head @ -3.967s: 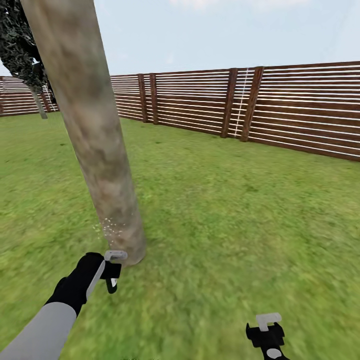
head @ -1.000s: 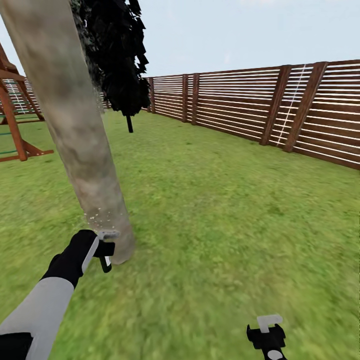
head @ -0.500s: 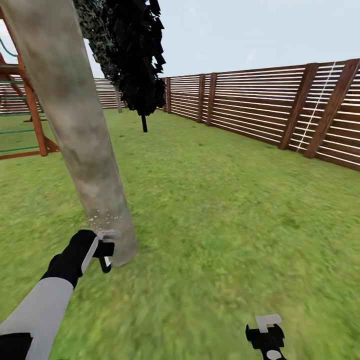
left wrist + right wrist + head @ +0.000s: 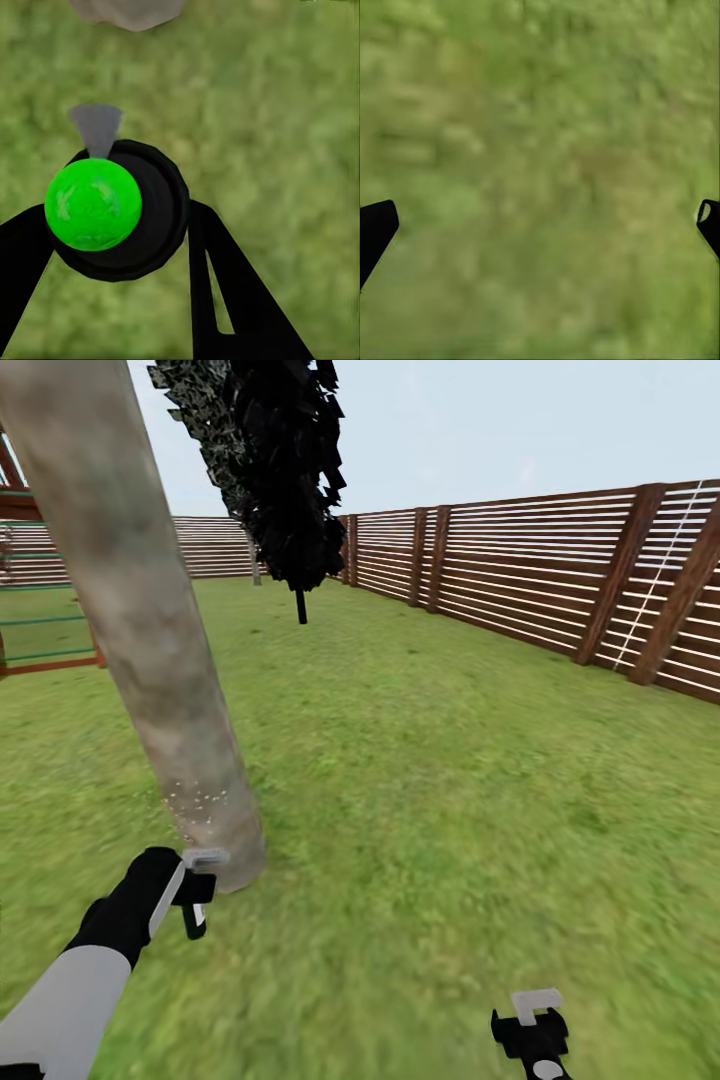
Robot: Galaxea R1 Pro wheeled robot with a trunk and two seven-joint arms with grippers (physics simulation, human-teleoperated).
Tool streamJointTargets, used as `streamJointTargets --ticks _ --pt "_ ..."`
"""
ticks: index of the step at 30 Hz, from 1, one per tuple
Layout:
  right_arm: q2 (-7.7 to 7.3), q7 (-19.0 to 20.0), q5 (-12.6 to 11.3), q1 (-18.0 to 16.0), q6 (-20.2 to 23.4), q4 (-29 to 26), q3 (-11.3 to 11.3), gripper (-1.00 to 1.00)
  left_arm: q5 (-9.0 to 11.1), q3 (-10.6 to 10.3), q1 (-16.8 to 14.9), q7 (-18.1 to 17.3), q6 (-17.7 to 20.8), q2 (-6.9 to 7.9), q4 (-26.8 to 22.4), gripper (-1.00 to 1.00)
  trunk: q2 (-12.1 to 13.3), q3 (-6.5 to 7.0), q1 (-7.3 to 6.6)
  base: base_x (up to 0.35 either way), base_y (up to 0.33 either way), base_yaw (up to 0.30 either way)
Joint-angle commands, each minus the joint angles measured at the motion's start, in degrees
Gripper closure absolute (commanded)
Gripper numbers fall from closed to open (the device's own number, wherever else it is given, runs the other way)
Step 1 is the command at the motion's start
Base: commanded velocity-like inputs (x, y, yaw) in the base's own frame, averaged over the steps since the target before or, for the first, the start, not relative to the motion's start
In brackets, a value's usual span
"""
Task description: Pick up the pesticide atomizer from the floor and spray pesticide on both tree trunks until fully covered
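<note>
A thick pale tree trunk (image 4: 150, 630) leans up from the lawn at the left, and its base (image 4: 127, 11) lies just ahead of my left hand. A cloud of whitish pesticide specks (image 4: 195, 800) clings low on the trunk. My left gripper (image 4: 195, 895) is shut on the pesticide atomizer (image 4: 193, 918), right beside the trunk's foot. In the left wrist view the atomizer (image 4: 112, 214) is a black round body with a bright green top and a grey nozzle (image 4: 96, 127), between black fingers (image 4: 225, 300). My right gripper (image 4: 535, 1020) hangs open over bare grass, its fingertips (image 4: 375, 229) far apart.
A near-black thin-stemmed tree (image 4: 290, 480) stands behind the trunk. A reddish-brown slat fence (image 4: 560, 590) runs along the right and back. A wooden play frame (image 4: 30, 610) stands at the far left. Open lawn (image 4: 450, 790) spreads to the right.
The whole view has swung, so fence and dark tree sit further right. My left gripper with the atomizer sits a little lower beside the trunk's foot. Specks stay on the lower trunk.
</note>
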Motion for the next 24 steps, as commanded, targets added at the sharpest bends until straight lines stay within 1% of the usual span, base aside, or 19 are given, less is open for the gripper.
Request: streamJointTargets --ticks 1,3,5,8,11,12,14,17,21,24 --pt "-0.02 -0.47 0.40 -0.02 0.06 0.04 0.38 -1.00 0.05 0.15 0.01 -0.12 0.25 0.24 -0.08 1.00 -0.02 -0.05 0.01 0.239 -0.188 0.264" --pt "-0.02 -0.47 0.40 -0.02 0.06 0.04 0.36 -1.00 0.08 0.18 0.03 0.04 0.24 0.65 -0.09 1.00 -0.02 -0.05 0.01 0.268 -0.159 0.273" --pt "-0.01 -0.47 0.40 -0.02 0.06 0.04 0.37 -1.00 0.10 0.18 0.04 0.07 0.23 0.73 -0.08 1.00 -0.02 -0.05 0.01 0.279 -0.146 0.277" --pt "-0.02 -0.47 0.40 -0.02 0.06 0.04 0.37 -1.00 0.10 0.12 0.04 0.14 -1.24 0.24 -0.09 1.00 -0.02 -0.05 0.01 0.261 -0.169 0.277" --pt "-0.03 -0.45 0.41 -0.02 0.06 0.04 0.36 -1.00 0.17 0.10 0.04 0.17 -1.69 0.05 0.10 1.00 -0.02 -0.05 0.01 0.179 -0.221 0.277" --pt "-0.01 -0.44 0.40 -0.02 0.06 0.04 0.37 -1.00 0.25 0.10 0.04 0.14 -1.77 0.02 0.90 1.00 -0.02 -0.05 0.01 0.061 -0.258 0.214" --pt "-0.02 -0.46 0.40 -0.02 0.06 0.04 0.35 -1.00 0.27 0.14 0.04 0.16 -2.48 0.04 2.41 1.00 -0.02 -0.05 0.01 0.024 -0.267 0.086" --pt "-0.03 -0.44 0.40 -0.02 0.06 0.04 0.37 -1.00 0.20 0.18 0.04 0.17 -4.61 0.11 3.24 1.00 -0.02 -0.05 0.01 0.004 -0.272 0.016" --pt "-0.03 -0.44 0.40 -0.02 0.06 0.04 0.38 -1.00 0.17 0.10 0.04 0.17 -4.97 0.07 3.83 1.00 -0.02 -0.05 0.01 0.000 -0.273 0.001" --pt "-0.03 -0.44 0.40 -0.02 0.06 0.04 0.36 -1.00 0.11 0.10 0.04 0.17 -5.03 0.12 4.75 1.00 -0.02 -0.05 0.01 0.082 -0.274 0.169"
